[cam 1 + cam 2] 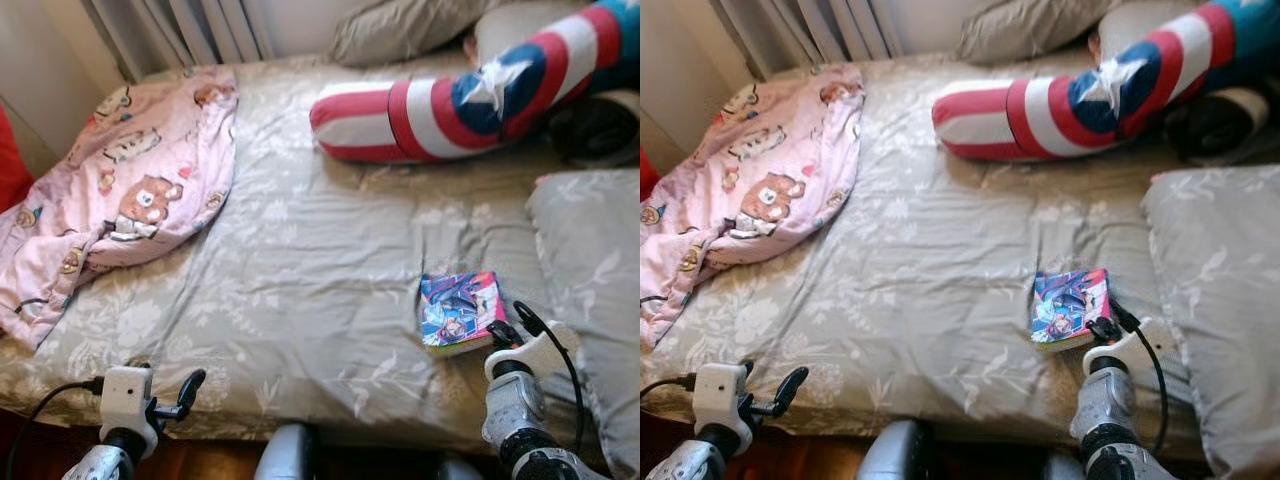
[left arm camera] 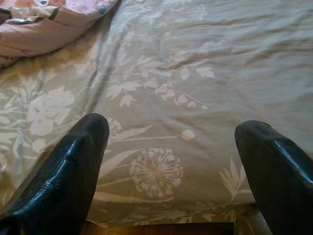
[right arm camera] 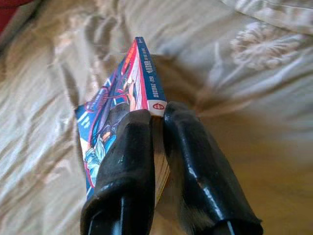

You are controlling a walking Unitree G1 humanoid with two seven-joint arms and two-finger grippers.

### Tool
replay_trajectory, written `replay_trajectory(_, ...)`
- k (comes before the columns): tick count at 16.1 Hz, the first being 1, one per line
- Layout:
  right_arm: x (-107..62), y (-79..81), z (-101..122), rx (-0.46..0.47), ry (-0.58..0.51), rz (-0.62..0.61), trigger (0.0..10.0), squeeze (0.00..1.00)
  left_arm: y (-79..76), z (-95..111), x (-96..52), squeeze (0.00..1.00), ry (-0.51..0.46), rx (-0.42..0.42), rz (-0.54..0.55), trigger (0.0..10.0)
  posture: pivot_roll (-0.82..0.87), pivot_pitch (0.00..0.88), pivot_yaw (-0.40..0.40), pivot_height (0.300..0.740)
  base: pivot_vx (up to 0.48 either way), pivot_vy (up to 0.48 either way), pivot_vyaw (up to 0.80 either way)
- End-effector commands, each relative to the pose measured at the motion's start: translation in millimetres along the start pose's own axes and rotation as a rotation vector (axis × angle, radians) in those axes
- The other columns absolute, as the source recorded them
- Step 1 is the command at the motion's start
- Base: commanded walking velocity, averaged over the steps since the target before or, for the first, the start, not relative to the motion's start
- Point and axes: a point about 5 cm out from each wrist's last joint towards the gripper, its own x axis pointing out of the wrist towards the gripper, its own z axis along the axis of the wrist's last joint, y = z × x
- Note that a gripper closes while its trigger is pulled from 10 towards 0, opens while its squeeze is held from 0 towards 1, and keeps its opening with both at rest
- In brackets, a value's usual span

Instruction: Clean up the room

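I have the right gripper at the bed's near edge toward its right corner, its 2 fingers clenched on the lower edge of the comic book, which is held up off the floral cover just beside the grey pillow. My left gripper hovers over the near left corner with its fingers spread and nothing between them. I judge the clean-up barely started: the book is already lifted, but the pink blanket heaped at the left edge and the striped shield cushion at the far edge remain untouched.
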Motion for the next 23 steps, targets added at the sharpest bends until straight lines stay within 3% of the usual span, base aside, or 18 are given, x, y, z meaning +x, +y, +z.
replay_trajectory(1, -1.8, -5.1, -2, -0.004, -0.003, -0.023, 10.0, 0.00, 2.1, -4, -4.6, 0.00, 0.032, -0.007, 0.003, 10.0, 0.16, 0.209, 0.160, 0.650, 0.000, 0.000, 0.00)
replay_trajectory(6, 1.8, -14.4, 13, -0.024, -0.037, -0.055, 10.0, 0.00, -5.7, -4, -6.9, 0.00, 0.054, -0.027, -0.009, 10.0, 0.15, 0.212, 0.152, 0.650, 0.000, 0.000, 0.00)
replay_trajectory(16, 5.8, -22.8, 21, -0.147, 0.043, -0.029, 10.0, 0.00, -9.3, -4, -5.7, 0.00, 0.062, -0.047, -0.012, 10.0, 0.13, 0.216, 0.143, 0.650, 0.000, 0.000, 0.00)
replay_trajectory(17, 5.8, -24.3, 23, -0.154, 0.045, -0.029, 10.0, 0.22, -10.2, -4, -5.3, 0.00, 0.062, -0.049, -0.013, 10.0, 0.13, 0.216, 0.143, 0.650, 0.000, 0.000, 0.00)
replay_trajectory(18, 5.7, -28.0, 25, -0.168, 0.048, -0.032, 10.0, 1.00, -12.1, -5, -4.0, 0.00, 0.064, -0.053, -0.016, 10.0, 0.12, 0.218, 0.142, 0.650, 0.000, 0.000, 0.00)
replay_trajectory(23, 3.8, -34.3, 26, -0.215, 0.036, -0.056, 10.0, 1.00, -15.0, -6, -1.1, 0.00, 0.067, -0.062, -0.016, 10.0, 0.11, 0.211, 0.136, 0.650, 0.000, 0.000, 0.00)
